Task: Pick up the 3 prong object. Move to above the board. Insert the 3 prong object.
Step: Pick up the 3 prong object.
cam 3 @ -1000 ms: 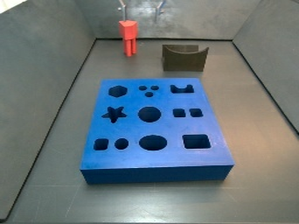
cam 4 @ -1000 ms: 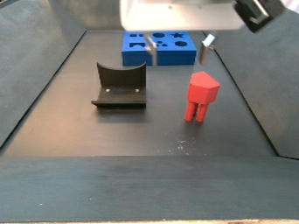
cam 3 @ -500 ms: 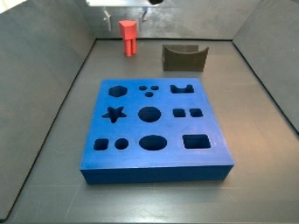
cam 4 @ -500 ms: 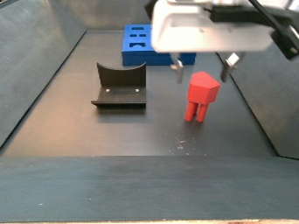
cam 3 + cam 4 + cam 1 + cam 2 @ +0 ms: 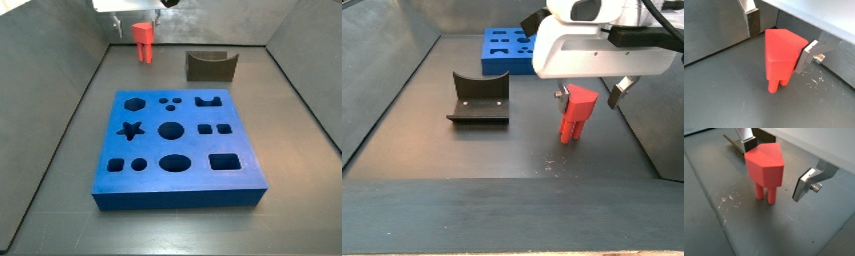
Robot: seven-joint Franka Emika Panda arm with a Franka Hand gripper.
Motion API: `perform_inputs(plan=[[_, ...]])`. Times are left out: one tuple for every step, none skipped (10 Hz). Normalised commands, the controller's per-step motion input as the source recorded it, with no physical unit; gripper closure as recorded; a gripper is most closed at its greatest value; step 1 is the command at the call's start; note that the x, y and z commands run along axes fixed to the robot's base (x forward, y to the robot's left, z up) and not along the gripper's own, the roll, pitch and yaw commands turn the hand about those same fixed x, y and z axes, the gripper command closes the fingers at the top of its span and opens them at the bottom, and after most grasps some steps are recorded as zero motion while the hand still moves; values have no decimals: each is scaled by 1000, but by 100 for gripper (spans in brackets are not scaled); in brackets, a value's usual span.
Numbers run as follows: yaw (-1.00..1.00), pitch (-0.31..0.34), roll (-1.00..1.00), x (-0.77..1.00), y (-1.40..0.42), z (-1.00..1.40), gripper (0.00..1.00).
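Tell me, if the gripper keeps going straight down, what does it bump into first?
Probably the 3 prong object. The gripper points down with its open fingers on either side of the 3 prong object, which stands between them, and one finger is already against it.

**Gripper low, fingers spread wide**

From where I stand, the gripper (image 5: 592, 92) hangs low over the floor at the far end of the enclosure, its white body pointing straight down. In both wrist views the two silver fingers (image 5: 807, 54) (image 5: 804, 184) stand apart, one on each side of the gap, one pressing against the 3 prong object. In a side view only its underside (image 5: 130, 6) shows, so its finger spacing is hard to judge there.
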Motion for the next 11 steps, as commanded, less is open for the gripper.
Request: perform_inputs(plan=[[0,0,0,0,0,0,100],[0,0,0,0,0,0,100],[0,0,0,0,0,0,100],[0,0,0,0,0,0,100],[0,0,0,0,0,0,100],[0,0,0,0,0,0,100],[0,0,0,0,0,0,100],[0,0,0,0,0,0,100],[0,0,0,0,0,0,100],[0,0,0,0,0,0,100],[0,0,0,0,0,0,100]])
